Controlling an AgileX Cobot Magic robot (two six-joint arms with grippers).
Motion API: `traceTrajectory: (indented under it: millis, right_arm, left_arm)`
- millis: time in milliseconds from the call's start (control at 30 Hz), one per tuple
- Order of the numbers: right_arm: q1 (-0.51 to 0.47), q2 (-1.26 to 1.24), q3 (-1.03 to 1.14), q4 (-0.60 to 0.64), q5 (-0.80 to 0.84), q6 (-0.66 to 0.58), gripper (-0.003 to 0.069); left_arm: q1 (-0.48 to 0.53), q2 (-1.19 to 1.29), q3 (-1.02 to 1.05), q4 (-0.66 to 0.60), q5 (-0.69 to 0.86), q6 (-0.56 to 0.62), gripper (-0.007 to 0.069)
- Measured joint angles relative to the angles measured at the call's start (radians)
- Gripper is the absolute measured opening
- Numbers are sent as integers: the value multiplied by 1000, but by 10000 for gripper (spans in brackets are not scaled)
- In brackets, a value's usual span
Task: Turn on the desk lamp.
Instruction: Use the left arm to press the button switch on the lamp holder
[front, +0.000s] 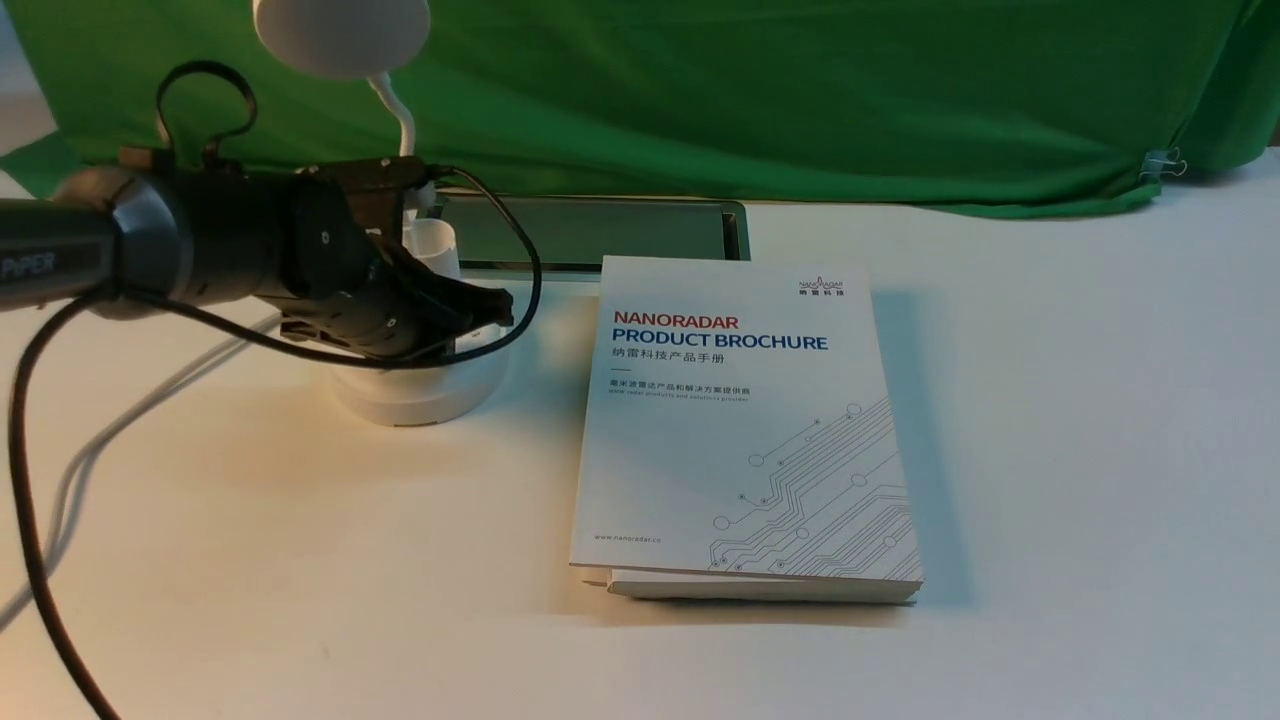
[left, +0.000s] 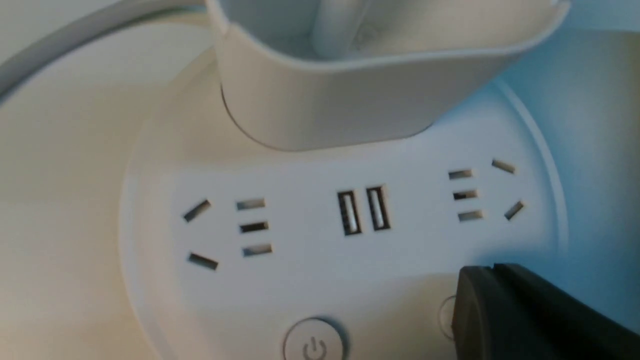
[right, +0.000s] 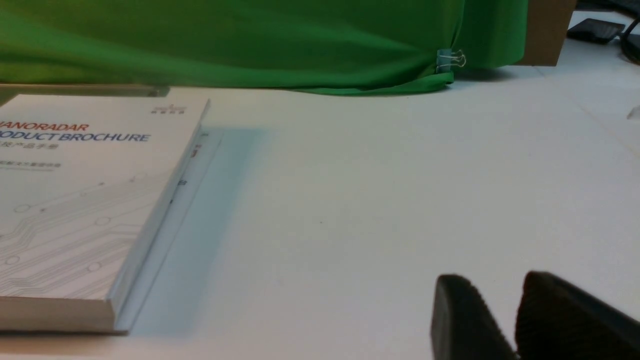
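Desk lamp (front: 415, 385), at the table's (front: 1050, 450) left rear beside a brochure (front: 740, 430), looks light, rigid plastic needing only a gentle press on its power button (left: 313, 345), with the left gripper (front: 490, 305) apparently closed just above its base.

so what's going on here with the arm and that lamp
The robot's left hand is down over the round base of the desk lamp, its tip right beside the sockets and close to the power button. From the left wrist view the tip seems to cover a second button, though contact isn't clear. The right hand rests idle above bare table, slightly open. A stack of brochures lies untouched beside the lamp.
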Motion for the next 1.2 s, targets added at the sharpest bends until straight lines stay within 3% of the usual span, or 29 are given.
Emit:
traceTrajectory:
  millis: [867,967,1033,1200]
  right_arm:
    - [0,0,0,0,-1,0,241]
    - [0,0,0,0,-1,0,241]
    - [0,0,0,1,-1,0,241]
    - [0,0,0,1,-1,1,241]
  left_arm:
    - [-3,-56,-6,-2,33,-19,21]
    - [-9,-105,-5,-31,98,-20,21]
    - [-26,-165,20,-93,201,21,21]
    - [-90,-331,199,-228,238,155,21]
